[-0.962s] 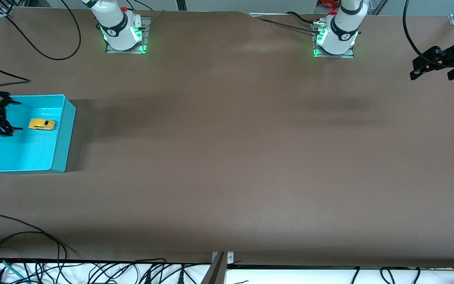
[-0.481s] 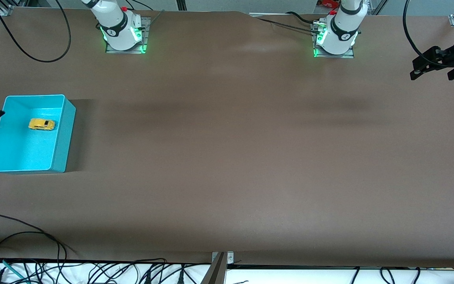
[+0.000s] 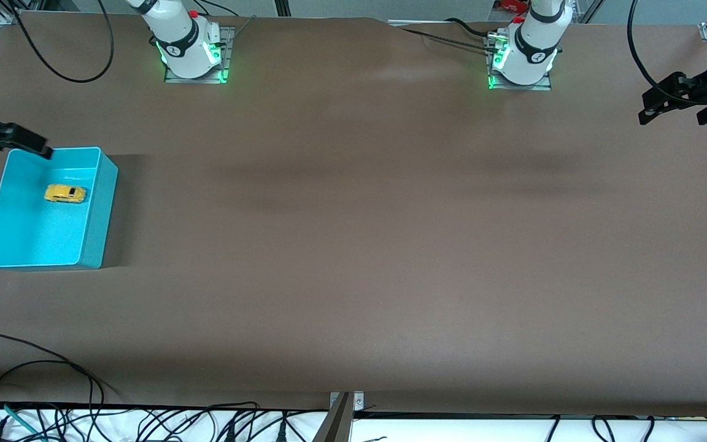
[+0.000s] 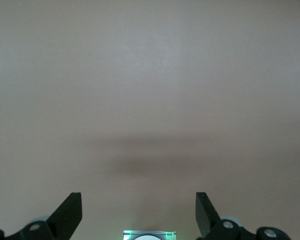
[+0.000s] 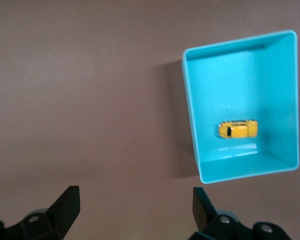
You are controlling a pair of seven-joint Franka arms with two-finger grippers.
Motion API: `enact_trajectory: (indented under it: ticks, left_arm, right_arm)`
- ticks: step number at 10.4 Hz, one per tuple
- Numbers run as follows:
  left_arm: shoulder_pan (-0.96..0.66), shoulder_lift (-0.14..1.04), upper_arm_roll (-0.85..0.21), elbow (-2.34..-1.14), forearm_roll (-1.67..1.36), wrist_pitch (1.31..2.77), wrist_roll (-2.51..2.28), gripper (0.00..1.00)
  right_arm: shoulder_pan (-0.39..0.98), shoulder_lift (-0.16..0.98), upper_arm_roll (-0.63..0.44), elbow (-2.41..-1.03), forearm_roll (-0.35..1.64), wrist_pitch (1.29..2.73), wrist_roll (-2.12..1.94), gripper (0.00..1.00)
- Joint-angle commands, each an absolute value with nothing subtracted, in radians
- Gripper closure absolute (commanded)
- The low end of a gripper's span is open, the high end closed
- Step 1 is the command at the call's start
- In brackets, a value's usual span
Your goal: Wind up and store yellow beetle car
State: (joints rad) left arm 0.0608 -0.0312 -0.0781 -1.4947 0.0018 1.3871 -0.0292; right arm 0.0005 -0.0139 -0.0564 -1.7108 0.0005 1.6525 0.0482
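Inside the open turquoise plastic bin (image 3: 92, 212) the tiny yellow beetle car (image 3: 65, 194) lies upright, long axis running between the arms' ends. The right wrist view shows the right gripper (image 5: 135, 210) spread wide, empty, well clear of it. Left gripper (image 3: 676, 104) waits over bare table, fingers (image 4: 70, 214) wide, empty.

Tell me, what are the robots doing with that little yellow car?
Nothing is touching it right now. The yellow car sits inside the blue bin at the right arm's end of the table. The right gripper hangs open in the air near the bin. The left gripper waits, open and empty, over the bare table.
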Motion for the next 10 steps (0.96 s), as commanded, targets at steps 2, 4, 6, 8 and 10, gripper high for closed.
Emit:
enact_trajectory:
  ticks: [2,4,6,8,10]
  left_arm:
    - [0.064,-0.018,-0.08,-1.465,-0.003,1.367,-0.031,0.0]
    - [0.064,-0.018,-0.08,-1.465,-0.003,1.368,-0.031,0.0]
    - [0.064,-0.02,-0.08,-1.465,-0.003,1.368,-0.031,0.0]
    - [0.064,-0.018,-0.08,-1.465,-0.003,1.368,-0.031,0.0]
    - [0.064,-0.018,-0.08,-1.465,-0.003,1.368,-0.031,0.0]
  right_arm:
    - [-0.066,-0.061,0.054,-1.753,0.008,1.703,-0.005,0.0]
    - [-0.045,-0.058,0.038,-1.747,0.008,1.681,-0.003,0.0]
    - [-0.015,-0.06,-0.004,-1.741,0.009,1.654,-0.005,0.0]
    - [-0.005,-0.061,-0.009,-1.738,0.006,1.648,-0.003,0.0]
    - [-0.003,-0.061,-0.009,-1.727,0.0,1.626,-0.002,0.0]
